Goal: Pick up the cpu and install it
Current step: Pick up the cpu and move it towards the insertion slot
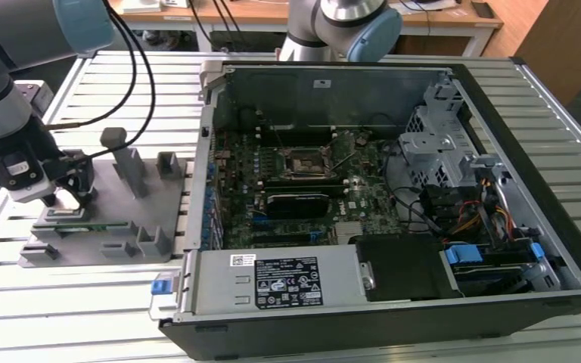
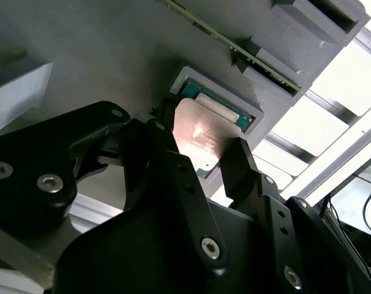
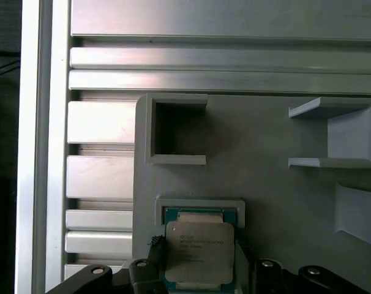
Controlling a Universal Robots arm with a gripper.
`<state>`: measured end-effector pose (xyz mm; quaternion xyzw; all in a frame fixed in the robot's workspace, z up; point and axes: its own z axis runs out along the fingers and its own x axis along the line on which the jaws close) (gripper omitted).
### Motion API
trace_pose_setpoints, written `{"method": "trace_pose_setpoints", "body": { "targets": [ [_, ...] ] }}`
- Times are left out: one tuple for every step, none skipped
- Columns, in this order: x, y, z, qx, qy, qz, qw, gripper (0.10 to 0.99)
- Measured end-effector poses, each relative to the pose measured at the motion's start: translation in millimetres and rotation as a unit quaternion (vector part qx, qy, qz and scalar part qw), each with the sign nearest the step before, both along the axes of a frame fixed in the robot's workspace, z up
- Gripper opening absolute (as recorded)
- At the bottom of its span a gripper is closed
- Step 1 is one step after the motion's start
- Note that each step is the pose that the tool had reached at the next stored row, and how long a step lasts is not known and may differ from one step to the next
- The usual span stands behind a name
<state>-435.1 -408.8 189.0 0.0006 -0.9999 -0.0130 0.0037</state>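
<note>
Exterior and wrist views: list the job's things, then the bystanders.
Job: cpu; end effector gripping it; fixture; motherboard socket.
Idle: power supply; drive cage; cables; table.

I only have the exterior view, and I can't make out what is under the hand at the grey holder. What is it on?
Observer: In both wrist views the hand straddles the chip, with a finger against each side.
Operator: Is the chip out of its pocket?
Observer: I can't judge lift, but one edge lies within the raised rim of the pocket in the grey holder.
</note>
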Motion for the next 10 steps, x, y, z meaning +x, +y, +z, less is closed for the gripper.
{"method": "trace_pose_setpoints", "body": {
  "targets": [
    [0.0, 0.0, 2.7, 0.0001, 0.0000, 0.000, 1.0000, 0.541],
    [0.0, 0.0, 5.9, 0.0002, 0.0000, 0.000, 1.0000, 0.541],
    [0.0, 0.0, 8.9, 0.0002, 0.0000, 0.000, 1.0000, 0.541],
    [0.1, 0.0, 12.0, 0.0003, 0.0001, 0.000, 1.0000, 0.541],
    [0.1, 0.0, 15.2, 0.0003, 0.0003, 0.000, 1.0000, 0.541],
    [0.1, 0.0, 18.1, 0.0002, 0.0005, 0.000, 1.0000, 0.541],
    [0.1, 0.0, 20.7, 0.0002, 0.0007, 0.000, 1.0000, 0.541],
    [0.1, 0.0, 22.0, 0.0002, 0.0010, 0.000, 1.0000, 0.541],
    [0.2, 0.0, 21.9, 0.0003, 0.0008, 0.000, 1.0000, 0.541],
    [0.2, 0.0, 21.9, 0.0003, 0.0007, 0.000, 1.0000, 0.541]
  ]
}}
